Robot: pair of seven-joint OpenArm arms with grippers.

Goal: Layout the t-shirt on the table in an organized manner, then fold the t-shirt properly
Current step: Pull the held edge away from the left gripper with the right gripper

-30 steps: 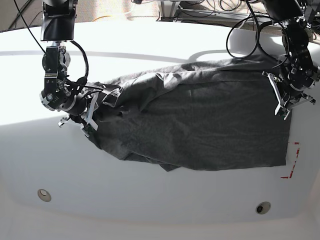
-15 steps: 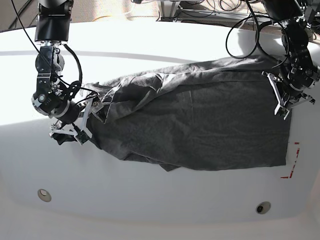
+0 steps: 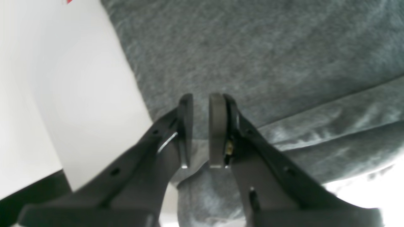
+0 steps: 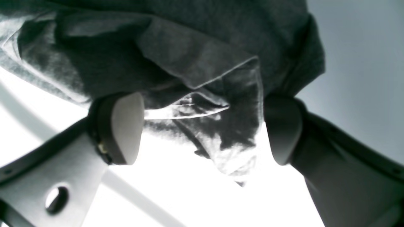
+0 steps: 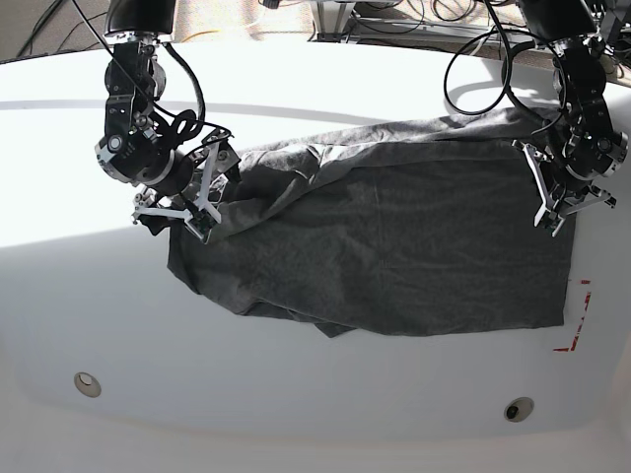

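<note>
The dark grey t-shirt lies spread across the white table, wrinkled and folded over at its upper left. In the base view my right gripper hangs over that bunched left end. The right wrist view shows my right gripper open, with crumpled folds of the t-shirt between and beyond its pads. At the shirt's right edge sits my left gripper. In the left wrist view my left gripper has its pads nearly together, hovering over the t-shirt and holding nothing.
A red-tape corner mark lies on the table just right of the shirt's lower right corner. Two round grommet holes sit near the front edge. Cables and gear crowd the far side behind the table.
My right arm swung out to the left, then back up and right over the shirt's left end. The cloth there now reaches further left. My left arm stayed put.
</note>
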